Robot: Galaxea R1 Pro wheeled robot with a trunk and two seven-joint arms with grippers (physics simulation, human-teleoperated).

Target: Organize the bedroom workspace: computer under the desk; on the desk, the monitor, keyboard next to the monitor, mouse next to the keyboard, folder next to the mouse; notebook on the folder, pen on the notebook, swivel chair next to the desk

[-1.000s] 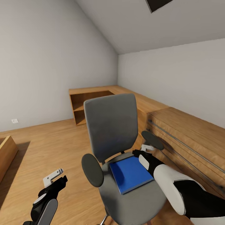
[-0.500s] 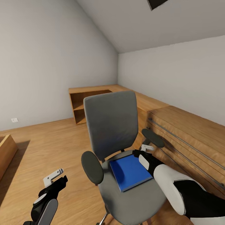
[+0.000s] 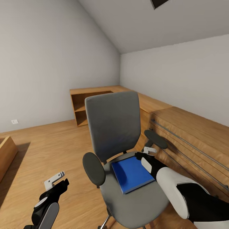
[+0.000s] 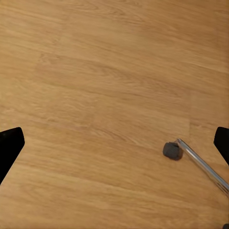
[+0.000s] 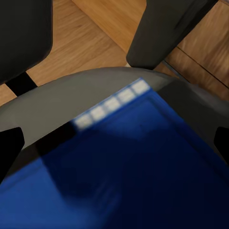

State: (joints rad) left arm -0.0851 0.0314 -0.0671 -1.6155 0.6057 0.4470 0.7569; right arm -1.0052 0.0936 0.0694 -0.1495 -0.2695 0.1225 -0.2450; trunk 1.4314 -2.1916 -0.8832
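Note:
The swivel chair point(image 3: 113, 127) stands right in front of me, grey backrest upright and dark round armrests at both sides. On its grey seat point(image 5: 71, 95) lies the bright blue folder point(image 3: 132, 173), flat. My right gripper point(image 3: 145, 155) hovers open just above the folder's far right corner, beside the right armrest point(image 3: 156, 139); the right wrist view shows the folder point(image 5: 143, 176) close below the spread fingertips point(image 5: 9, 148). My left gripper point(image 3: 56, 183) hangs open low at the left over the wooden floor, and its wrist view shows a chair caster point(image 4: 171, 150) on a metal leg.
A light wooden drawer chest point(image 3: 194, 140) runs along the right wall close behind the chair. A low wooden shelf unit point(image 3: 92, 103) fills the far corner. Another wooden piece point(image 3: 6, 156) stands at the left edge. Open floor point(image 3: 47, 143) lies to the left.
The whole picture has shifted slightly upward, so the camera moved. Both grippers keep their places and stay open; the folder still lies on the seat.

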